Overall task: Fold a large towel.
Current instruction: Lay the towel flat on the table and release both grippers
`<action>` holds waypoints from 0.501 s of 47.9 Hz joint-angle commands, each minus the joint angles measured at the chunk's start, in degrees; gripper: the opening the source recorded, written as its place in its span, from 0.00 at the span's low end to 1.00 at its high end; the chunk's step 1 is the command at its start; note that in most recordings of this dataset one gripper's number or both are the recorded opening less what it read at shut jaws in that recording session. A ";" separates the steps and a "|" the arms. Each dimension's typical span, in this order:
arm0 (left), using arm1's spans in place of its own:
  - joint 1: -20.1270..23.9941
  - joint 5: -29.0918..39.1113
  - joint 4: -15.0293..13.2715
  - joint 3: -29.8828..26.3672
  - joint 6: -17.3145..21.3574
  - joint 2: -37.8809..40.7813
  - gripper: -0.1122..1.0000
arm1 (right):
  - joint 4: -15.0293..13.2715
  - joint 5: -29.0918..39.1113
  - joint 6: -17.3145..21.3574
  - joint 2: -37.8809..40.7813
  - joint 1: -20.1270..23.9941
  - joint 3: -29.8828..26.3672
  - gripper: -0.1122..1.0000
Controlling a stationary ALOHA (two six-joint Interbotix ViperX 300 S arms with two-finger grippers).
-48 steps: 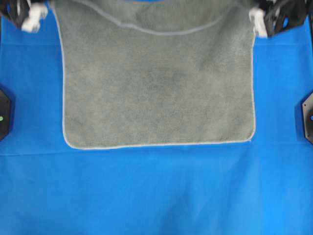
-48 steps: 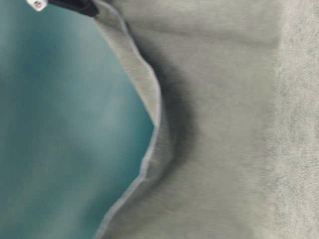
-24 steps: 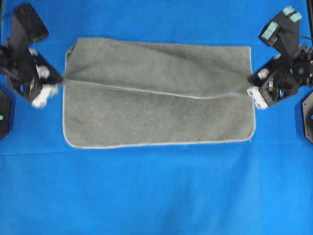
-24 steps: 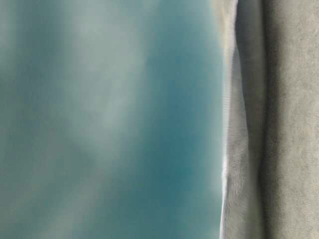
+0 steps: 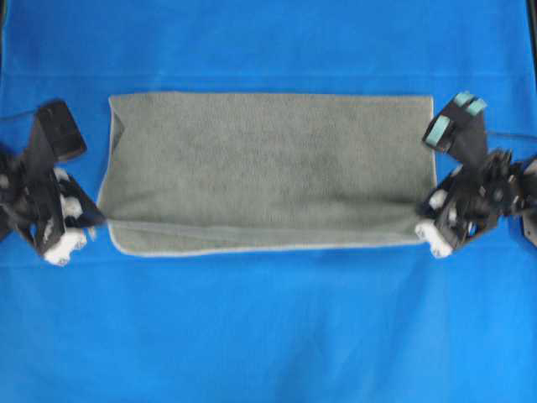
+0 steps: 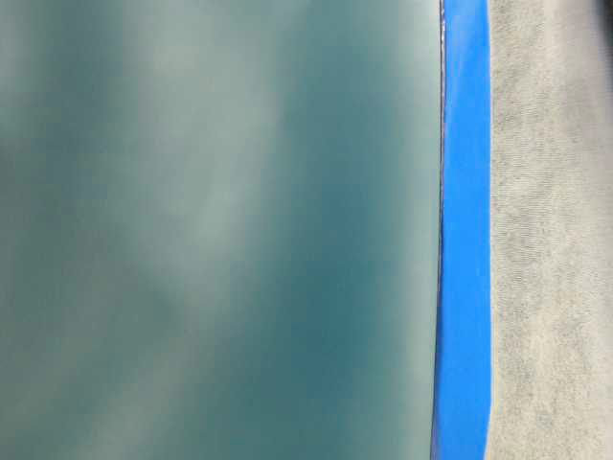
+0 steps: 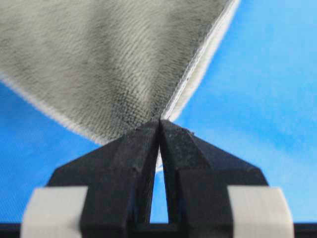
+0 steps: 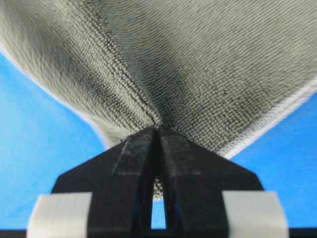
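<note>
overhead / towel: towel (image 5: 268, 164) lies as a wide grey-green band across the upper middle of the frame, on the blue sheet (image 5: 268, 336); doubled over, with the top layer's hem running just above the pale lower hem along the bottom edge
overhead / towel edges: upper edge straight; a small crease at the upper left corner; the lower layer's strip shows along the bottom
overhead / left gripper: left gripper (image 5: 91, 225) at the left edge of the frame, mid-height, tips at the towel's lower left corner; blurred; clamped on the corner
overhead / right gripper: right gripper (image 5: 426, 228) at the right edge, mid-height, tips at the towel's lower right corner; clamped on that corner
overhead / arms: both black, each just outside the towel's short ends
table-level / towel: grey-green terry fills a strip down the right edge of the frame (image 6: 556, 230)
table-level / sheet: narrow bright blue band just left of the towel; the rest of the frame is a blurred teal surface; no gripper seen
left wrist / gripper: black fingers (image 7: 133, 158) pressed together at centre, pinching a towel corner
left wrist / towel: fans upward from the tips, pale hem on the right side, blue sheet behind
right wrist / gripper: black fingers (image 8: 183, 158) closed tight at centre on bunched towel
right wrist / towel: fills the upper frame, pale hem at the lower right, blue sheet in both lower corners
</note>
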 commanded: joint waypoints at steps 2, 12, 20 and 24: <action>-0.18 -2.64 0.44 -0.97 0.35 3.08 0.12 | -0.09 -0.44 0.18 3.08 0.26 -0.79 0.12; -0.18 -2.99 0.70 -3.43 2.90 7.56 0.12 | -1.85 -0.44 0.18 4.92 0.26 -1.85 0.12; -0.09 -3.16 0.62 -4.31 5.27 8.00 0.17 | -3.34 -0.44 0.18 4.92 0.26 -1.93 0.12; -0.18 -3.08 0.70 -4.92 5.89 7.47 0.34 | -3.43 -0.44 0.18 4.83 0.26 -2.20 0.16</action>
